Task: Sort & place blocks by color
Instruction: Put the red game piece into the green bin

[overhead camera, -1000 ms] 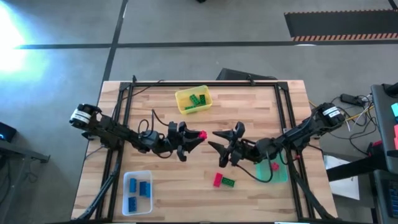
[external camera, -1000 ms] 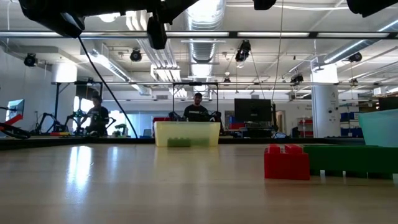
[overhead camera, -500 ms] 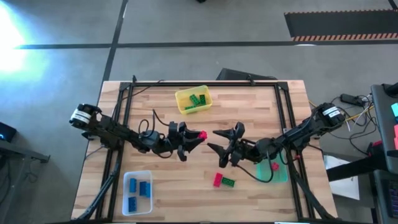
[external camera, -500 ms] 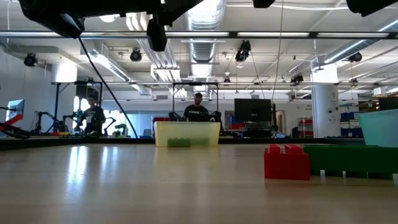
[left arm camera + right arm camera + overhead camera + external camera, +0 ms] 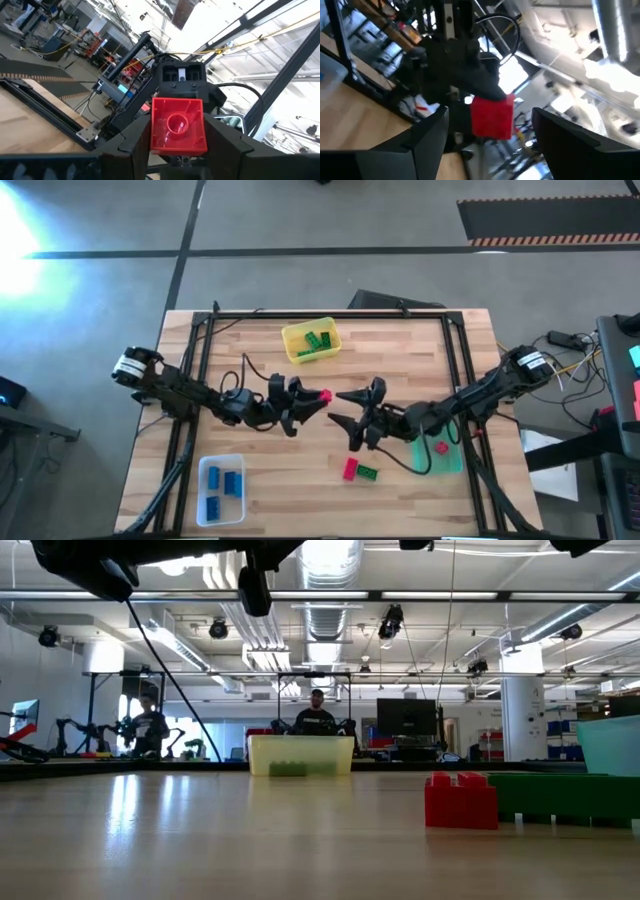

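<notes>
The right gripper has edged closer, fingers spread wide, toward the red block clamped in the left gripper above mid-bench; a handover toward the green bin looks imminent, with gripping still to come

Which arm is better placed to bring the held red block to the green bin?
Right. Its open end effector faces the red block in the left end effector, and the green bin lies on its side.
</notes>
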Tool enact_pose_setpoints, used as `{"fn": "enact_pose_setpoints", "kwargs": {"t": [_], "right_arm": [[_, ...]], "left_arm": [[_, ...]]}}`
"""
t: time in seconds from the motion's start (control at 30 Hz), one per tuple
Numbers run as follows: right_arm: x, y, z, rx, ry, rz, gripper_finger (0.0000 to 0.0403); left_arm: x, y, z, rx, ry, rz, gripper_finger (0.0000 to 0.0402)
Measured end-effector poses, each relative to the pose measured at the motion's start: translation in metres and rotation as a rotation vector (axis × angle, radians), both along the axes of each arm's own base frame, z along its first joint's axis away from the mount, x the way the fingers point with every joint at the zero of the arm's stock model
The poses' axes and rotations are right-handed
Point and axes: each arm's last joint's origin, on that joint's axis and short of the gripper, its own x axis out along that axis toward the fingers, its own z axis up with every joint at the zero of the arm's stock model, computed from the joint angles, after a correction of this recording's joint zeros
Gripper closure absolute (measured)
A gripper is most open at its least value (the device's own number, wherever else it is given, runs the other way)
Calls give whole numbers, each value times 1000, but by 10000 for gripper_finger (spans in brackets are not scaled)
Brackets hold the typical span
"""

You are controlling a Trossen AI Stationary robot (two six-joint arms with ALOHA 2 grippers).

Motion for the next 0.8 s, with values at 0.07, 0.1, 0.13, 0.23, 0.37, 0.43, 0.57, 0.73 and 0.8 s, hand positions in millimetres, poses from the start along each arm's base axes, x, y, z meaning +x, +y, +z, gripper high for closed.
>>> {"fn": "enact_pose_setpoints", "kwargs": {"t": [0.07, 0.1, 0.13, 0.23, 0.37, 0.43, 0.57, 0.73, 0.8], "right_arm": [[2, 0, 1, 34, 11, -5, 129], [4, -1, 2, 36, 20, -13, 129], [5, -1, 2, 33, 30, -20, 129], [9, -3, 5, 29, 41, -44, 131], [10, -3, 8, 30, 38, -45, 138], [11, -3, 9, 23, 39, -46, 142], [13, -5, 7, 18, 43, -33, 150], [19, -8, 5, 48, 39, 0, 157], [22, -11, 7, 51, 32, -8, 161]], "left_arm": [[0, 0, 0, -1, -2, -1, 261], [0, 0, 0, -3, -2, -2, 261], [0, 0, 0, -3, -2, -3, 261], [0, 0, 0, 0, -3, -11, 261], [0, -1, 0, 6, -2, -14, 261], [0, -1, 0, 7, -2, -15, 261], [0, -1, 0, 4, -4, -21, 261], [1, -1, -1, 10, 0, -21, 261], [1, -1, -2, 13, 5, -21, 261]]}}
